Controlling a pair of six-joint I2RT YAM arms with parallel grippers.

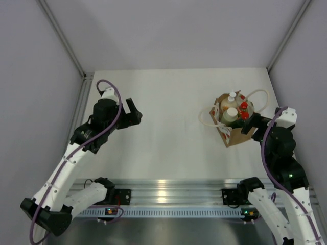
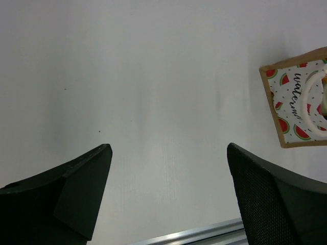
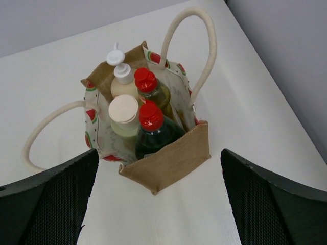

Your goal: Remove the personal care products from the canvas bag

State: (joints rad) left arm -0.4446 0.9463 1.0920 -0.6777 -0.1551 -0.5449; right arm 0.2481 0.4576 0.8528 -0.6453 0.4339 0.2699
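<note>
Counter (image 1: 168, 153): white, matte and smooth, with a few faint dark specks showing in the left wrist view.
Back wall (image 1: 173, 30): plain pale grey panel standing behind the counter's far edge.
Left wall (image 1: 30, 71), right wall (image 1: 306, 56): the same pale grey, each meeting the back wall at a thin metal corner strip (image 1: 61, 35).
Rail (image 1: 168, 186): brushed aluminium, slotted, running along the counter's near edge, with bright glare at its middle.
Light: even and diffuse, shadows soft.
</note>
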